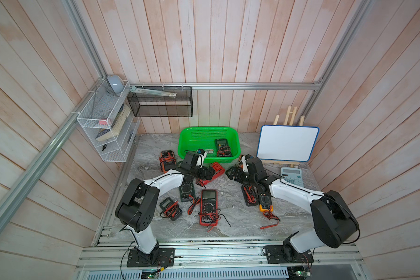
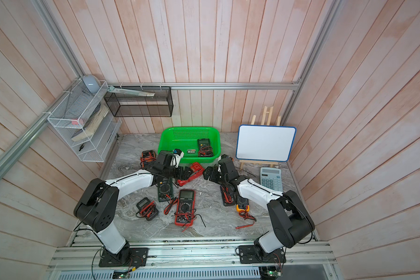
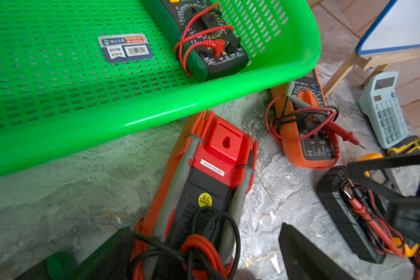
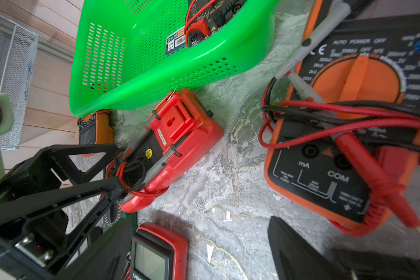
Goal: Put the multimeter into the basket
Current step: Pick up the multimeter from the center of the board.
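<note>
One multimeter (image 1: 222, 147) lying in basket (image 1: 209, 129), several waiting on table (image 1: 240, 213); left gripper (image 4: 118, 164) spread around red multimeter (image 4: 180, 135), right gripper (image 4: 201, 225) spread, empty.

pale pinkish wood-plank walls (image 1: 228, 48) on three sides, edged by aluminium rails (image 1: 252, 86); grey marbled tabletop (image 1: 247, 213); white wire rack (image 1: 102, 121) and black mesh bin (image 1: 160, 104) hang at the back left; small whiteboard (image 1: 287, 143) on a wooden easel (image 1: 291, 114) at back right; even, soft light
</note>
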Controlling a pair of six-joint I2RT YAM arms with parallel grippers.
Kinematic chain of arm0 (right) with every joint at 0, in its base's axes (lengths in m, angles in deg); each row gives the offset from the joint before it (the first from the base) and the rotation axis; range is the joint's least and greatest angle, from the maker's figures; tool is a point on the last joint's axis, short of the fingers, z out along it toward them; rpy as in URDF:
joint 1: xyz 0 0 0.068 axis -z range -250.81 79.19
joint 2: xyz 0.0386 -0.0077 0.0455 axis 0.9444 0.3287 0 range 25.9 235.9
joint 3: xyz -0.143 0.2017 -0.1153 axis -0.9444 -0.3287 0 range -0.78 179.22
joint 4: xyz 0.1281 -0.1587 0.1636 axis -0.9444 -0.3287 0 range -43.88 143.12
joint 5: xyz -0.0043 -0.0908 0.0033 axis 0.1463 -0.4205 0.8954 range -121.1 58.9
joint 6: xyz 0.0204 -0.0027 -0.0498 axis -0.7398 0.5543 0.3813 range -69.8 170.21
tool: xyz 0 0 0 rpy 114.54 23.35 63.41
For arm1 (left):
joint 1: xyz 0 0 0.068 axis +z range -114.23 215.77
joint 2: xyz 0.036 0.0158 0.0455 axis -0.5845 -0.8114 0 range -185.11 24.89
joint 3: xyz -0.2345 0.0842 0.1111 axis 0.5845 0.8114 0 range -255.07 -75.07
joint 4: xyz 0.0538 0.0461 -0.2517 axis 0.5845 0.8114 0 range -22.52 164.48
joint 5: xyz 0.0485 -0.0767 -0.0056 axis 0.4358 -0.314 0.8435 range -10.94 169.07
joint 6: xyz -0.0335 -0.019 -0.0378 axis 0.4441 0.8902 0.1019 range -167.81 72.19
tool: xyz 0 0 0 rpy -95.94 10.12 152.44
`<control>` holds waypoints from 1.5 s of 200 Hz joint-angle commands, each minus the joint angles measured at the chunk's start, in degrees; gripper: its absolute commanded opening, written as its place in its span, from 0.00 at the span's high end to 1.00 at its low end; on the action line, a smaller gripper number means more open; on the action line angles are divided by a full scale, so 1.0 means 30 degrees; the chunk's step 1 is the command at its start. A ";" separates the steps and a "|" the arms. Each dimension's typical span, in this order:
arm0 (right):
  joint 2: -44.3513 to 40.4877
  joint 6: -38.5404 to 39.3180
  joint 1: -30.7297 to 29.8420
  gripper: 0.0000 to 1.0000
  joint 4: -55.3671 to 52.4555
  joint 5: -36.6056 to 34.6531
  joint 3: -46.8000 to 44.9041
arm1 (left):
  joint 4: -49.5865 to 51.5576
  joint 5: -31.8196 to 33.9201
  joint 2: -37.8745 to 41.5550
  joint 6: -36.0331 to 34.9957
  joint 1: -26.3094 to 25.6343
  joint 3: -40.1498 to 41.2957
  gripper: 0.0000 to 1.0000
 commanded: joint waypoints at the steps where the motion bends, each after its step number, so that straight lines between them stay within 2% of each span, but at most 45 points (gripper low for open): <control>1: -0.0217 -0.0438 -0.0023 0.06 0.0602 0.0262 -0.0388 | 0.0547 -0.2337 -0.0349 -0.0027 -0.0470 -0.0562 0.00; 32: -0.0189 -0.0594 -0.0022 0.07 0.0678 0.0168 -0.0571 | 0.0569 -0.4034 0.0134 0.0181 -0.0951 -0.0669 0.00; 49: -0.0210 -0.0683 -0.0030 0.06 0.0606 0.0125 -0.0710 | 0.0548 -0.1848 0.0689 0.0431 -0.1274 -0.0502 0.00; 62: -0.0324 -0.0754 -0.0035 0.06 0.0564 0.0041 -0.0831 | 0.0974 0.1459 0.1081 0.0983 -0.1366 -0.0585 0.00; 72: -0.0459 -0.0792 -0.0049 0.06 0.0471 -0.0127 -0.0941 | 0.1525 0.3007 0.1153 0.0841 -0.1370 -0.0877 0.00; 105: -0.1024 -0.0866 -0.0040 0.07 0.0140 -0.0660 -0.1238 | 0.2993 0.4859 0.0714 -0.1025 -0.2100 -0.1990 0.00; 146: -0.2179 -0.0719 -0.0015 0.06 -0.0617 -0.1385 -0.1835 | 0.3546 0.5256 -0.0394 -0.2061 -0.3166 -0.2971 0.00; 206: -0.4158 -0.0784 0.0095 0.06 -0.0937 -0.1884 -0.3374 | 0.4342 0.5710 -0.2216 -0.2543 -0.3565 -0.4521 0.00; 248: -0.4480 -0.0755 0.0264 0.06 -0.0947 -0.1838 -0.3596 | 0.4742 0.5653 -0.3402 -0.3325 -0.3618 -0.4994 0.00; 300: -0.4377 -0.0755 0.0325 0.06 -0.0661 -0.1476 -0.3502 | 0.4946 0.5854 -0.4482 -0.3095 -0.3670 -0.4925 0.00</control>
